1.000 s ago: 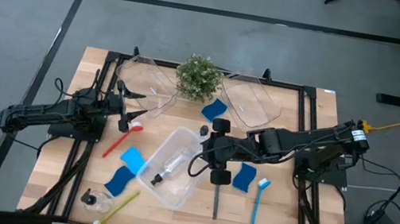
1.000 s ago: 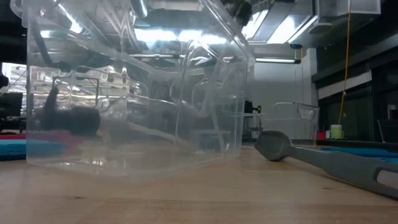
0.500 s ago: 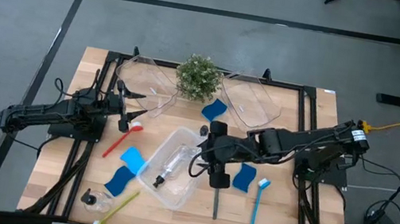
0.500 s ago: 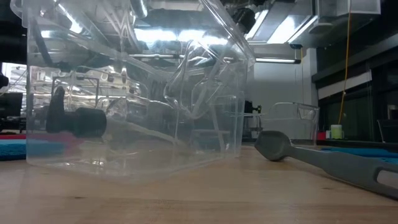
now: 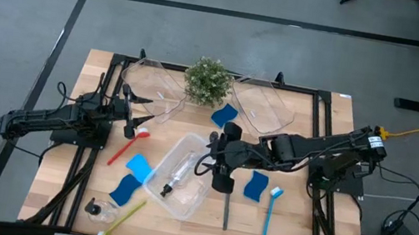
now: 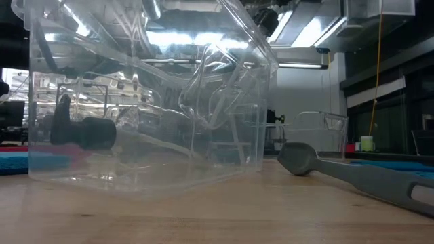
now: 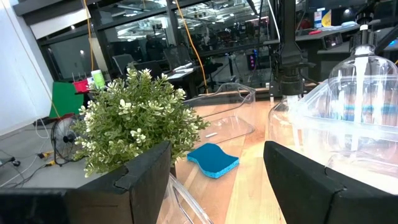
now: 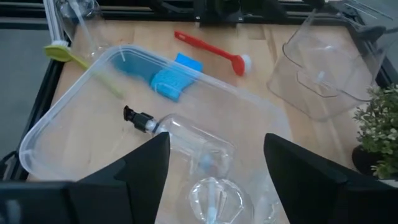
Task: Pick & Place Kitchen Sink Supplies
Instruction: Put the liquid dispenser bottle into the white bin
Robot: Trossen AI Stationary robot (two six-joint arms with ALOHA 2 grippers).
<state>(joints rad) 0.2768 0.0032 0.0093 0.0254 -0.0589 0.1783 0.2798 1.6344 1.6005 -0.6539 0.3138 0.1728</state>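
A clear bin (image 5: 180,182) stands mid-table. A clear pump bottle (image 8: 186,138) lies on its side on the bin floor, and its black top (image 6: 85,132) shows through the wall. A second clear bottle (image 8: 214,200) sits lower in the bin. My right gripper (image 5: 216,156) hovers open over the bin's right end, its fingers (image 8: 134,174) on either side of that second bottle without touching it. My left gripper (image 5: 132,118) waits open at the table's left, beside the red brush (image 5: 125,146). Blue sponges (image 5: 137,167) and a third bottle (image 5: 98,208) lie on the table.
A grey spoon (image 5: 226,209), a blue brush (image 5: 270,212) and a sponge (image 5: 256,184) lie right of the bin. A yellow-green brush (image 5: 123,218) lies at the near left. Two more clear bins (image 5: 151,87) (image 5: 264,105) flank the potted plant (image 5: 207,80) at the far edge.
The pump bottle in the bin has settled: its black top, blurred a second ago, now lies still with the spout pointing up. My right gripper has edged slightly toward the table's left over the bin.
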